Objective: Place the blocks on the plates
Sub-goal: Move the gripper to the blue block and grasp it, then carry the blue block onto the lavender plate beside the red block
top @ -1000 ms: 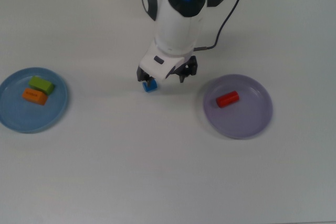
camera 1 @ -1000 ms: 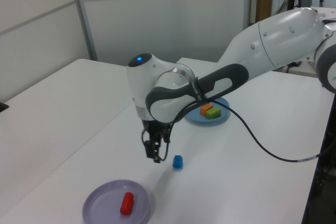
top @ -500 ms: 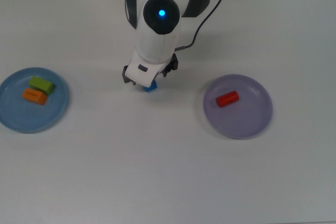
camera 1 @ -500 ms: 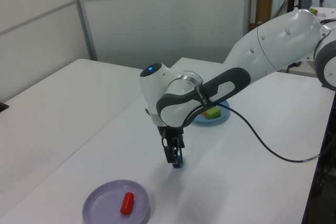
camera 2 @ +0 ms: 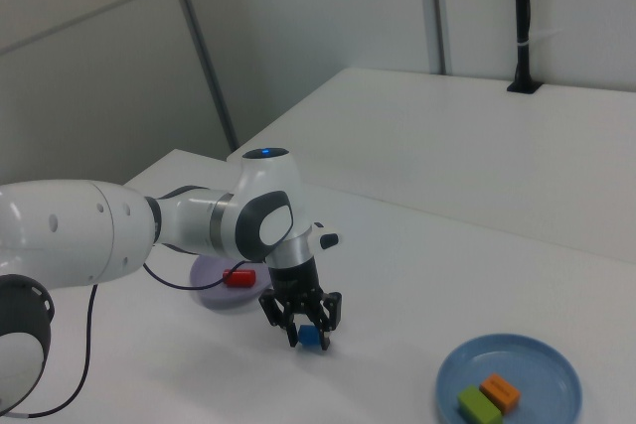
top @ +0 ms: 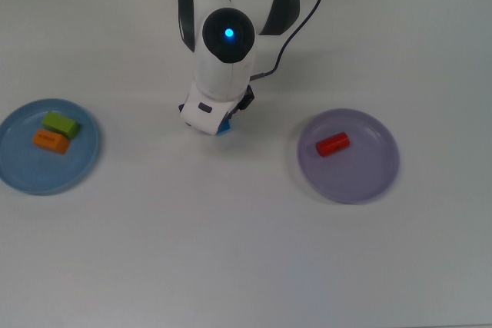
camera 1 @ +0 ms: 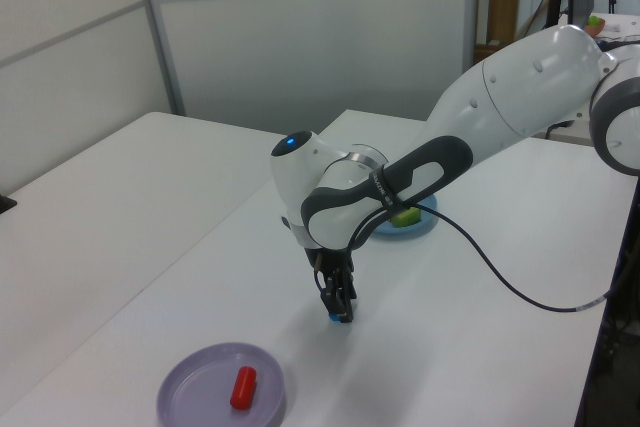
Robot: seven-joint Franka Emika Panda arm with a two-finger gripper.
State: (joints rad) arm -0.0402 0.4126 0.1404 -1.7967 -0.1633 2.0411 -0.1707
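The big white table (top: pixel 231 251) holds everything. The robot arm (camera 1: pixel 500 97) reaches out over the middle of it. On the top view's left sits the blue plate (top: pixel 19 170) with the green block (top: pixel 61 124) and the orange block (top: pixel 50 140) lying side by side on it. On the top view's right sits the purple plate (top: pixel 361 174) with the red block (top: pixel 334 144) on it. Only the little blue block (camera 2: pixel 313 339) is not on a plate yet — it sits on the table between the two plates. The claw (camera 2: pixel 301 328) is down at the table, its fingers spread with the blue block between them, not squeezed shut on it. So this looks like the grab step. Next the fingers need to close on the block, lift it straight up, and carry it over to a plate — either one has room.
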